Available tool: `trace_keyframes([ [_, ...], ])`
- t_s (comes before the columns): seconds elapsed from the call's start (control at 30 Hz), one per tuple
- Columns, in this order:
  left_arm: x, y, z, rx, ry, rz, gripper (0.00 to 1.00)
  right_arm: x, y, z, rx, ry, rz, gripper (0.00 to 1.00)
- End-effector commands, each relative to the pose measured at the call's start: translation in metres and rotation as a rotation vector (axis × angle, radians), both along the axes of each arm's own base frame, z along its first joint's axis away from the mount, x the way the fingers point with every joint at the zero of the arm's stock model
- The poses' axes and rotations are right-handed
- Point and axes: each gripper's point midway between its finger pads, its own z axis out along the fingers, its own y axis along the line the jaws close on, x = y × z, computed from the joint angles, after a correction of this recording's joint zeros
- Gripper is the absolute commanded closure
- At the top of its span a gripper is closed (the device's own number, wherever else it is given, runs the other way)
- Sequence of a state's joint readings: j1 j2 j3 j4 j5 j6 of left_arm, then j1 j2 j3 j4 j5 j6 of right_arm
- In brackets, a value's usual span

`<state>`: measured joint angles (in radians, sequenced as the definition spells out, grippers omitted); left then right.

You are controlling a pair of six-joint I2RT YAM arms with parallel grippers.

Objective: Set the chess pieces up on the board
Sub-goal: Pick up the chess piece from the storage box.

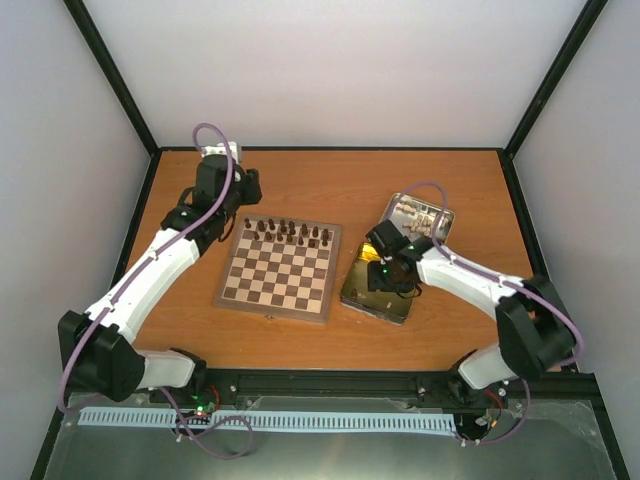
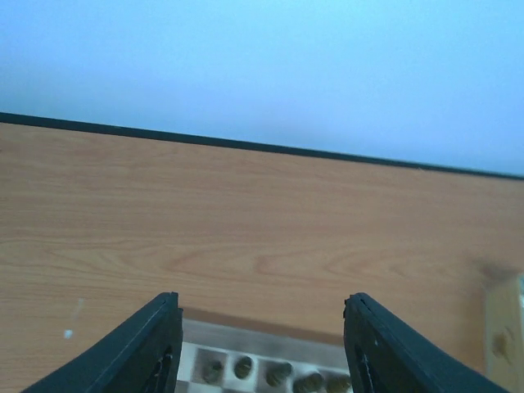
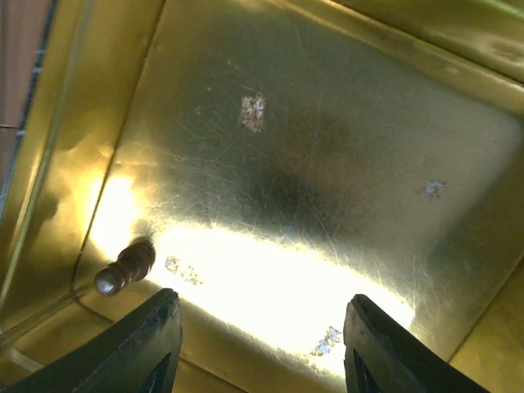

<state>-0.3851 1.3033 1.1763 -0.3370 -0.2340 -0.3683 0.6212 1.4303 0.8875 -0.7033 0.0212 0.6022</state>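
The small wooden chessboard lies mid-table with several dark brown chess pieces standing along its far rows. My left gripper is open and empty above the board's far left corner; in the left wrist view the tops of some pieces show between its fingers. My right gripper is open and empty over the gold-lined tin tray. In the right wrist view one dark brown piece lies on its side in the tray's corner, left of my left finger.
A second open tin holding pale pieces stands behind the right gripper. Black frame rails and white walls bound the orange-brown table. The tray's raised gold walls surround the right gripper.
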Motion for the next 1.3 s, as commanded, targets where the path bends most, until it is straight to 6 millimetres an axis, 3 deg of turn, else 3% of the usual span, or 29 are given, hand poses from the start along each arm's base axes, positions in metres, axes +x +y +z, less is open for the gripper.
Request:
trace_keyframes([
  [0.0,0.008,0.046,0.011,-0.036,-0.061,0.206,0.45,-0.012,-0.004,-0.013,-0.061,0.124,0.033,0.46],
  [0.17,0.007,0.070,-0.013,-0.100,-0.057,0.321,0.45,-0.024,0.016,-0.011,0.049,0.139,0.179,0.45],
  [0.47,0.026,0.084,-0.008,-0.110,-0.021,0.361,0.45,-0.007,0.057,-0.005,0.166,0.160,0.294,0.52],
  [0.73,0.022,0.083,-0.007,-0.091,-0.024,0.332,0.45,0.003,0.081,-0.017,0.246,0.165,0.353,0.69],
  [0.87,0.024,0.079,-0.012,-0.080,-0.003,0.311,0.46,0.011,0.083,-0.023,0.238,0.158,0.337,0.74],
  [1.03,0.026,0.075,-0.018,-0.079,0.019,0.292,0.46,0.014,0.066,-0.033,0.130,0.166,0.286,0.83],
  [1.27,0.026,0.074,-0.020,-0.075,0.024,0.281,0.46,0.020,0.057,-0.019,0.088,0.117,0.266,0.96],
])
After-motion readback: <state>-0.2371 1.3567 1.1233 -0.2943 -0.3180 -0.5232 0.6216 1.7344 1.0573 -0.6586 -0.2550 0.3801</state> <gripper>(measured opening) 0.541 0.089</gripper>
